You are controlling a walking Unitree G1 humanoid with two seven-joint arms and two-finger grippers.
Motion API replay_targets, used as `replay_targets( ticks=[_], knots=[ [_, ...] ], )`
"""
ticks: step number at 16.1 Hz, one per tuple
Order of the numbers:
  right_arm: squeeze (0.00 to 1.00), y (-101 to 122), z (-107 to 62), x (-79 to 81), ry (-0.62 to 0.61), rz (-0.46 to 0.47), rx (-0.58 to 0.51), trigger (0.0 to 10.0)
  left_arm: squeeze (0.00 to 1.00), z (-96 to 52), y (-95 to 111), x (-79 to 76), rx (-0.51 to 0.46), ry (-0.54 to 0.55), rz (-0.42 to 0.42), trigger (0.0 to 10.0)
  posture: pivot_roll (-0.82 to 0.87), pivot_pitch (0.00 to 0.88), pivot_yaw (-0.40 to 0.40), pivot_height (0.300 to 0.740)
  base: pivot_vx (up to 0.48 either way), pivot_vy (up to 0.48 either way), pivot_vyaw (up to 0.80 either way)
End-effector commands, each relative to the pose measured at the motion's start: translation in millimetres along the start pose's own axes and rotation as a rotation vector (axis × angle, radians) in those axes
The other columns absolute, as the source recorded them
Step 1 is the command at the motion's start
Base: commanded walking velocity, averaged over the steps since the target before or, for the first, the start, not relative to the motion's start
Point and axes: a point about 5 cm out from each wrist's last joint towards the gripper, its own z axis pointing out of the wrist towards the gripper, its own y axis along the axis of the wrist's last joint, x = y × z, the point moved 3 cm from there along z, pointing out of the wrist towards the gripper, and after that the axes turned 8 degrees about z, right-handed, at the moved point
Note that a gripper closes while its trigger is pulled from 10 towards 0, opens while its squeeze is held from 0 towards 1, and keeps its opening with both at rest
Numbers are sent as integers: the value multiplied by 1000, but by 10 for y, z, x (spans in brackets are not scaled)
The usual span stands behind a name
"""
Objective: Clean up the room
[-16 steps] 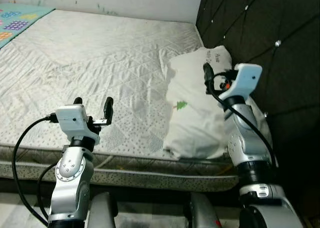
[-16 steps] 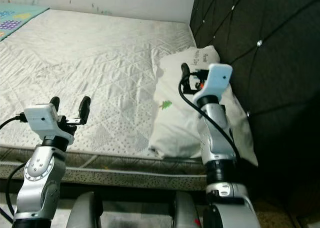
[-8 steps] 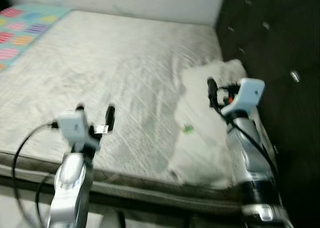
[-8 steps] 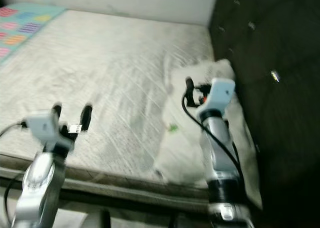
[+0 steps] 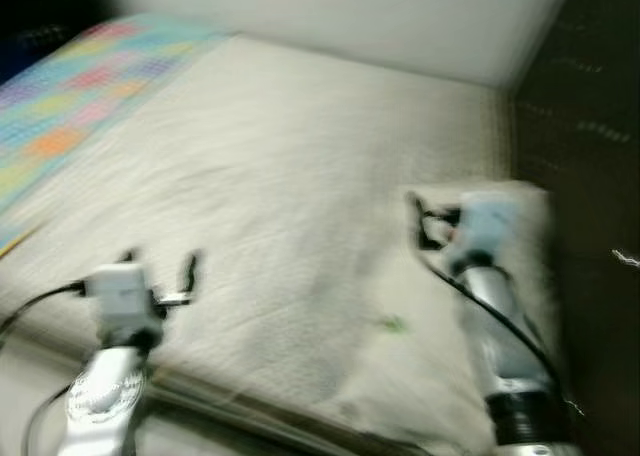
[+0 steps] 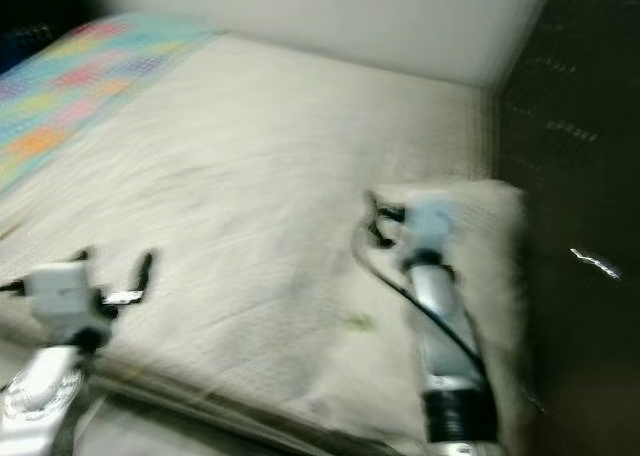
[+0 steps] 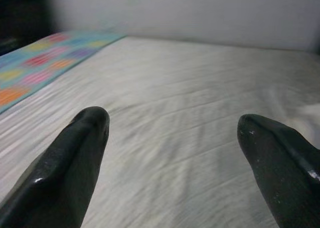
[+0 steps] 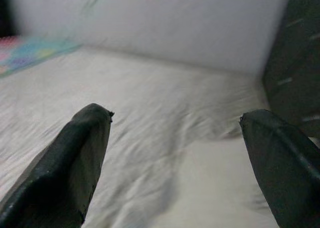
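Both grippers hung empty over the bed, the pillow at its head.

Eye views, blurred: the bed (image 5: 300, 176) spread bare and pale, a coloured mat (image 5: 80, 106) lay along its far left side, and the dark headboard (image 5: 590, 176) rose on the right. The pillow (image 5: 520, 226) lay against the headboard. The left gripper (image 5: 160, 271) stood over the bed's near edge, well apart from the pillow; the right gripper (image 6: 385, 216) was held over the pillow's left side. Left wrist view: both fingers (image 7: 75, 163) were spread wide with nothing between them, the bed and mat beyond. Right wrist view: the fingers (image 8: 75, 163) stood parted and empty above the pillow (image 8: 210, 183), the white wall (image 8: 175, 23) behind the bed.
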Motion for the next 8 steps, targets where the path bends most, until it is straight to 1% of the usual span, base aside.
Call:
replay_targets(
  ticks=[1,2,3,4,5,6,7,8],
  knots=[
    [0,-48,-39,-177,-59,-12,22,10000,0,60,131,-123,-52,-39,-27,10000,-18,0,-29,740,0,0,-400],
    [0,35,83,-148,-58,-4,13,10000,0,210,254,-83,-74,-27,-21,10000,-7,0,-27,740,0,0,-400],
    [0,48,125,-139,-58,2,10,10000,0,272,301,-77,-90,-24,-21,10000,0,0,-29,740,0,0,-413],
    [0,-103,76,-121,-38,-36,7,10000,0,267,193,-101,-101,-28,12,10000,2,0,-27,740,0,0,-425],
    [0,-83,34,-132,-111,60,25,10000,0,214,189,-27,-76,55,-89,10000,-9,0,-32,740,0,0,-463],
    [0,15,55,-41,-65,33,-4,10000,0,221,249,-54,-92,32,-89,10000,-21,0,-29,740,0,0,-463],
    [0,-54,38,33,-8,-44,-8,10000,0,233,100,-103,-63,1,-54,10000,-27,0,-33,740,0,0,-456],
    [0,-149,27,-10,-46,-10,26,10000,0,249,-17,-101,-28,23,-85,10000,-25,0,-34,740,0,0,-400]
  ],
)
